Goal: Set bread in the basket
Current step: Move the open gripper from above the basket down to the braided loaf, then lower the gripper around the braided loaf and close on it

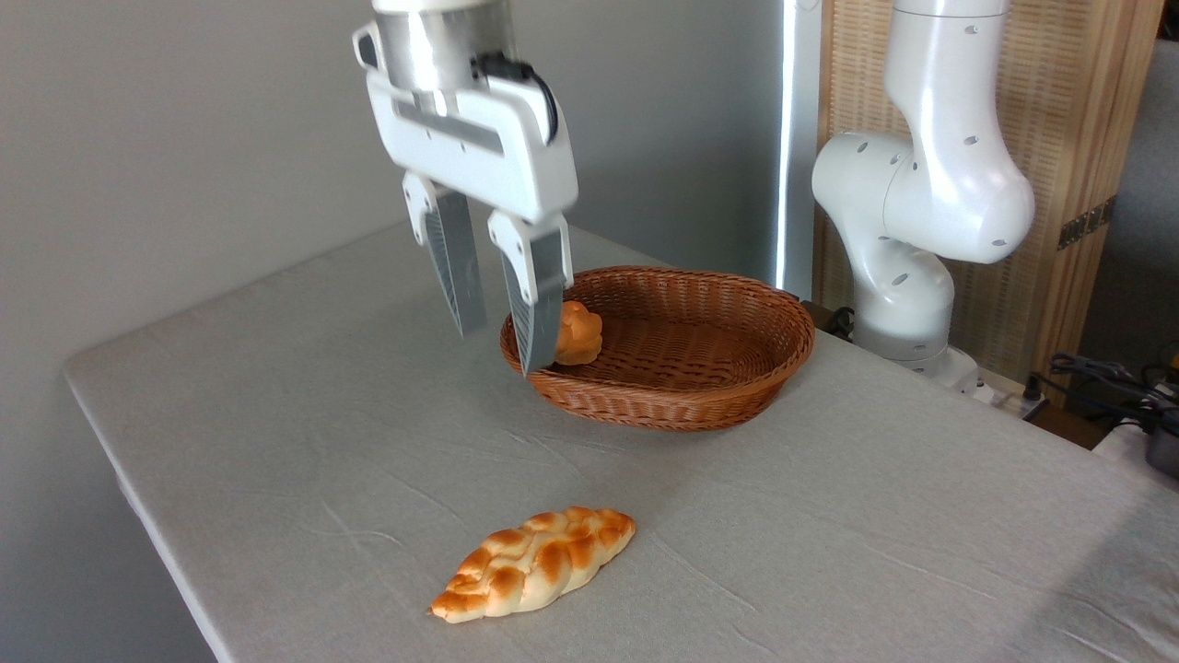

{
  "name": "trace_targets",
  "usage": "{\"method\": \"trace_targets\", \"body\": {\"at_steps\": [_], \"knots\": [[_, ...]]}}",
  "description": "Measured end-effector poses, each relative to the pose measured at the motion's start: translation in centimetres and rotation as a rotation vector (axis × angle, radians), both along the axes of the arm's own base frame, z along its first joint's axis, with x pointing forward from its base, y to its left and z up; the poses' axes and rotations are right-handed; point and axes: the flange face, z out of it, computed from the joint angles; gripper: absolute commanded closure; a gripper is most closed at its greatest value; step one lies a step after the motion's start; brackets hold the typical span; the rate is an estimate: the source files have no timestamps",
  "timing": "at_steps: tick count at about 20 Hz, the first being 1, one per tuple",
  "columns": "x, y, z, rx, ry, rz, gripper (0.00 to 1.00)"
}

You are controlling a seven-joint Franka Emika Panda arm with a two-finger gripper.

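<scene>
We see the gripper (502,350) hanging empty, fingers apart, over the basket's (677,401) left rim, half hiding a small bun (580,333) inside. The bread (534,564) lies near the grey-clothed table's (276,414) front edge. At right stands the arm's white base (907,304).

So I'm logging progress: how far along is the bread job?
Done: only a small bun sits in the basket. In hand: nothing; the gripper hangs open and empty by the basket's left rim. Left: the braided loaf lies on the table, ungrasped.
</scene>
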Motion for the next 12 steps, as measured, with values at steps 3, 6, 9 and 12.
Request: {"method": "trace_targets", "body": {"at_steps": [3,6,9,12], "knots": [[-1.0,0.3,-5.6,0.05,-0.059,-0.027,0.0],[-1.4,1.0,-11.7,0.173,-0.101,-0.111,0.0],[-1.1,3.5,-14.9,0.214,-0.112,-0.127,0.0],[-0.9,4.2,-15.2,0.215,-0.108,-0.128,0.0]]}}
